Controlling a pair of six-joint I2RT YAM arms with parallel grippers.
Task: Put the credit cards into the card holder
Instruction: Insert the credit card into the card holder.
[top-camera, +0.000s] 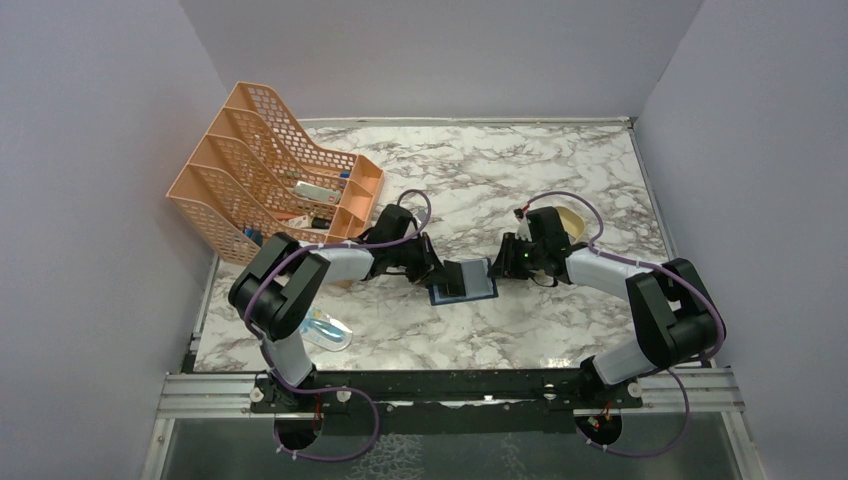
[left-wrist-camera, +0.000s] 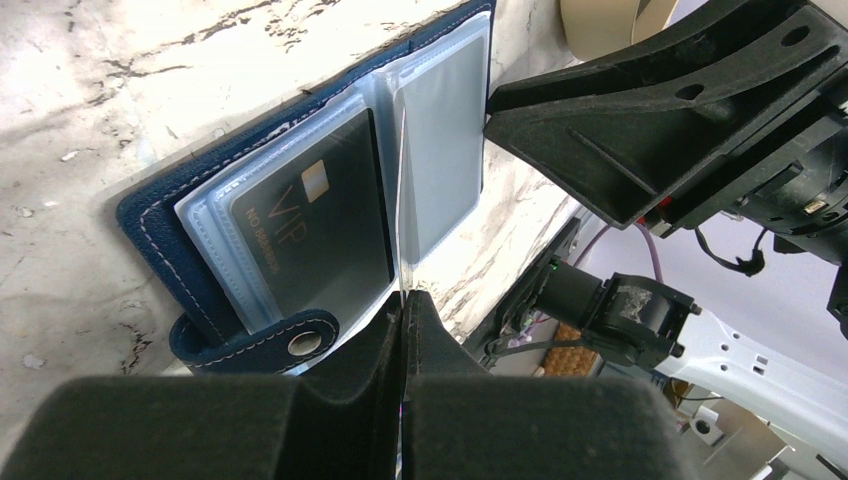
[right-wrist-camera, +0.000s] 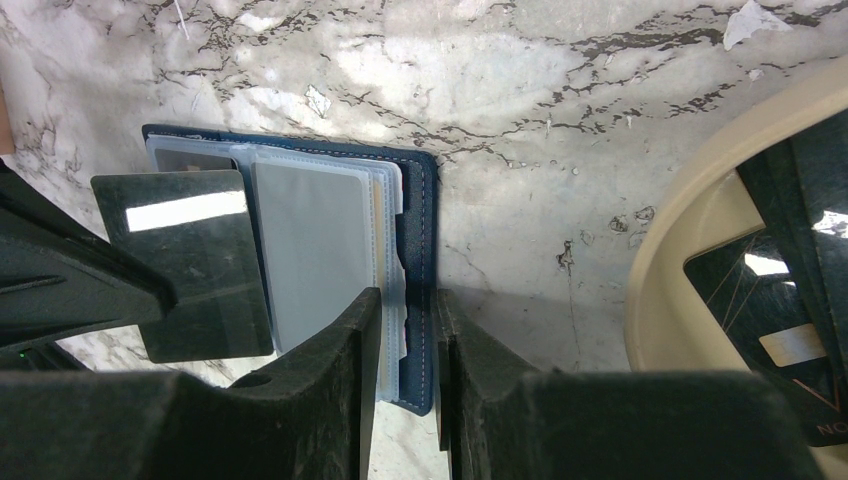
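Note:
The navy card holder (top-camera: 465, 281) lies open on the marble table between both arms. A dark grey credit card marked VIP (left-wrist-camera: 310, 230) sits in its left clear pocket, and the right pocket (left-wrist-camera: 440, 150) looks pale grey. My left gripper (left-wrist-camera: 405, 300) is shut on another dark grey credit card (right-wrist-camera: 190, 270), which it holds over the holder's left half and which appears edge-on in the left wrist view. My right gripper (right-wrist-camera: 408, 300) is part open around the holder's right edge (right-wrist-camera: 425, 200), with the navy cover and clear sleeves between its fingers.
A tan oval tray (right-wrist-camera: 680, 260) stands just right of the holder with a dark card (right-wrist-camera: 790, 320) in it. At the back left stands an orange mesh file rack (top-camera: 270, 170). A blue-patterned packet (top-camera: 325, 330) lies near the left arm's base.

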